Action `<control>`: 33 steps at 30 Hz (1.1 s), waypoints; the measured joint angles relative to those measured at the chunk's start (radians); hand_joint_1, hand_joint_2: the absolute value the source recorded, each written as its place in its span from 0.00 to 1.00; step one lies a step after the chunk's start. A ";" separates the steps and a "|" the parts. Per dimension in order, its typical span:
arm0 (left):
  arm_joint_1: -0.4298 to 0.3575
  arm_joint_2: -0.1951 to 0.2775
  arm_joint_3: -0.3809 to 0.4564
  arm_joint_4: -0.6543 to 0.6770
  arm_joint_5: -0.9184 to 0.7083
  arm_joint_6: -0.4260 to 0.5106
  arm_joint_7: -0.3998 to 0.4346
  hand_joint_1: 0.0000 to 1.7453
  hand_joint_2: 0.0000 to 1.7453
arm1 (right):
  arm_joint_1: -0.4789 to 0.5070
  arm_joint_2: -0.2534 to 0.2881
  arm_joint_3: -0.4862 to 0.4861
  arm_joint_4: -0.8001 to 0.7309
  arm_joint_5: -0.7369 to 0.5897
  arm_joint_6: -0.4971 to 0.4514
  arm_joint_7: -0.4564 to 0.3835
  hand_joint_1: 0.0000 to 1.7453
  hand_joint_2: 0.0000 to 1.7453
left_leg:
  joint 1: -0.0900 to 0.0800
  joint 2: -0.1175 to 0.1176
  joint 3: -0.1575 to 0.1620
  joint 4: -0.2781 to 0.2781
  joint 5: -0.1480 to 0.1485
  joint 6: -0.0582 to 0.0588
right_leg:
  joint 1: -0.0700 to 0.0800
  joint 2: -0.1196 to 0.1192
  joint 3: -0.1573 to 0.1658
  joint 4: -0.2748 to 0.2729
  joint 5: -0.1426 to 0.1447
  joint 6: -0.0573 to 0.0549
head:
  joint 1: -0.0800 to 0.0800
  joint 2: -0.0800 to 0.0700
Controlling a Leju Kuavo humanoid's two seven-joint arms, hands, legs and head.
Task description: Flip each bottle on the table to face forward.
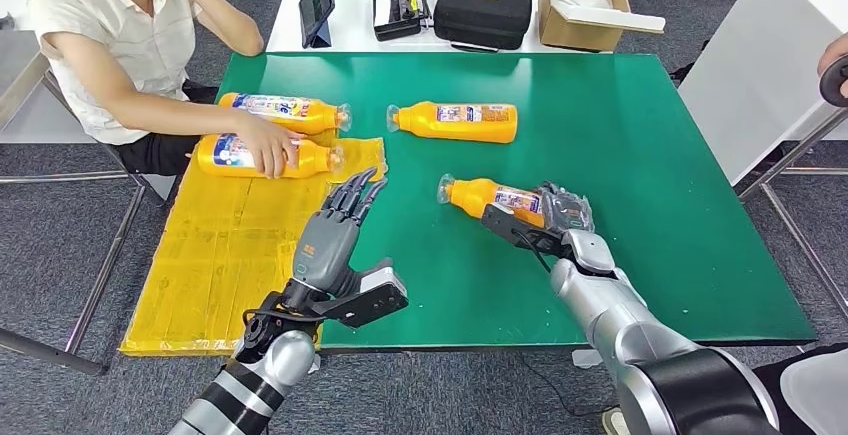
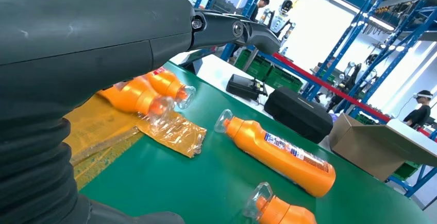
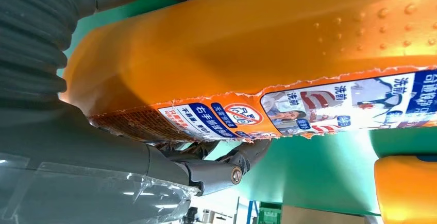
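Green table (image 1: 640,175): right hand (image 1: 555,213) gripping orange bottle (image 1: 490,198), hiding its base; left hand (image 1: 335,235) hovering, fingers apart.

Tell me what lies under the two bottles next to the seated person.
A crinkled yellow plastic sheet lies under the nearer bottle, where the person's hand rests. The farther bottle seems to lie on the green table. What the sheet covers cannot be seen.

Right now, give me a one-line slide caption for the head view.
Right hand grips an orange bottle on the green table; left hand hovers open.
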 joint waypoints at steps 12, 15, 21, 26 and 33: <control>-0.010 -0.001 -0.007 0.013 0.063 -0.007 -0.051 0.00 1.00 | -0.045 -0.002 0.012 0.012 -0.001 0.169 -0.011 1.00 1.00 | 0.000 0.000 0.002 0.000 0.000 0.000 | 0.000 0.000 0.001 0.000 0.000 0.000 | 0.000 0.000; -0.017 -0.001 -0.014 0.023 0.096 0.002 -0.085 0.00 1.00 | -0.052 -0.004 -0.020 0.014 -0.123 0.248 -0.139 1.00 1.00 | 0.000 0.003 0.004 0.000 -0.001 0.000 | 0.000 0.002 0.002 0.000 0.000 0.000 | 0.000 0.000; 0.001 -0.016 0.001 0.023 0.363 -0.051 -0.167 0.00 1.00 | -0.029 0.011 -0.160 0.007 -0.430 0.388 -0.424 1.00 1.00 | 0.000 0.010 0.008 0.000 -0.003 -0.002 | 0.001 0.008 0.005 0.000 0.000 0.000 | 0.000 0.000; 0.050 -0.051 0.068 -0.009 0.722 -0.164 -0.153 0.00 1.00 | 0.025 0.041 -0.229 -0.043 -0.594 0.497 -0.521 1.00 1.00 | 0.001 0.010 0.008 0.000 -0.003 -0.002 | 0.001 0.008 0.004 0.000 0.000 0.000 | 0.000 0.000; 0.072 -0.073 0.122 -0.008 0.971 -0.107 -0.144 0.00 1.00 | 0.120 0.066 -0.232 -0.172 -0.881 0.598 -0.540 1.00 1.00 | 0.001 0.005 0.001 0.000 -0.002 -0.002 | 0.001 0.006 0.000 0.000 0.000 0.000 | 0.000 0.000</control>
